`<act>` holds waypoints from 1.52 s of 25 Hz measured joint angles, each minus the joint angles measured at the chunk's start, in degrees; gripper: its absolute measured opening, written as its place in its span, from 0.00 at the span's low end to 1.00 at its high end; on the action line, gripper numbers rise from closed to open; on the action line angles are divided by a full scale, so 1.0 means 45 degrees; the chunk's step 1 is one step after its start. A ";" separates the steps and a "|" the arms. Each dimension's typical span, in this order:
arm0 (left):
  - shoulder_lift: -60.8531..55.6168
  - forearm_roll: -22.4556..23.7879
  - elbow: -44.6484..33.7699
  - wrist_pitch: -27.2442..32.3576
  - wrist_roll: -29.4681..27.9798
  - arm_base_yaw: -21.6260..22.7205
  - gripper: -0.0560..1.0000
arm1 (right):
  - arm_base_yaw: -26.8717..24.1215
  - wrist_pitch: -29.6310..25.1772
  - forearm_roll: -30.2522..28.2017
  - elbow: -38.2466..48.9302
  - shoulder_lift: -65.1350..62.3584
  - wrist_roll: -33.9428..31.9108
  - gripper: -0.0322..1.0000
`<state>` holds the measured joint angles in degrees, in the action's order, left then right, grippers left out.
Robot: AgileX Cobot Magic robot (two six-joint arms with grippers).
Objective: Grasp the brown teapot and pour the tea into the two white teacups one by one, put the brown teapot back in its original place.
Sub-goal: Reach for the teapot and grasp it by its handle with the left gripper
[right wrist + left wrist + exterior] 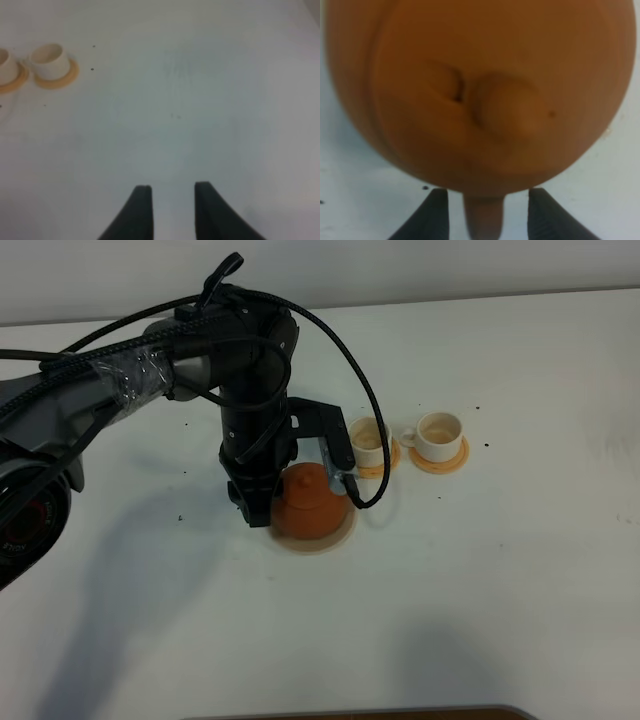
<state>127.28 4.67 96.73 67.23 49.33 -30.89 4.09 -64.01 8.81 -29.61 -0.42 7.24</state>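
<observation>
The brown teapot (pixel 312 502) sits on the round pale beige disc (pixel 320 544) at mid-table. It fills the left wrist view (pixel 480 90), lid knob up. My left gripper (pixel 266 508) is at the teapot's left side. In the left wrist view the left gripper (pixel 489 216) is open, with its fingertips (pixel 436 216) on either side of the loop handle (pixel 484 217) and a small gap on each side. The two white teacups (pixel 369 440) (pixel 438 433) stand on orange coasters to the right of the teapot. My right gripper (pixel 169 210) is open and empty over bare table.
The left arm and its cables (pixel 250 390) arch over the teapot and partly cover the nearer cup. The white table (pixel 520 570) stretches to the right and front. Both cups also show in the right wrist view (pixel 49 59) (pixel 6 67), far from the right gripper.
</observation>
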 joint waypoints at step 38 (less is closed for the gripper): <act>0.0174 0.0000 0.0345 -0.0021 0.1117 -0.0139 0.19 | 0.0000 0.0000 0.0052 0.0000 0.0000 0.0000 0.26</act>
<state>128.06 4.67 98.28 67.14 54.36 -31.52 4.09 -64.01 9.05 -29.61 -0.42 7.24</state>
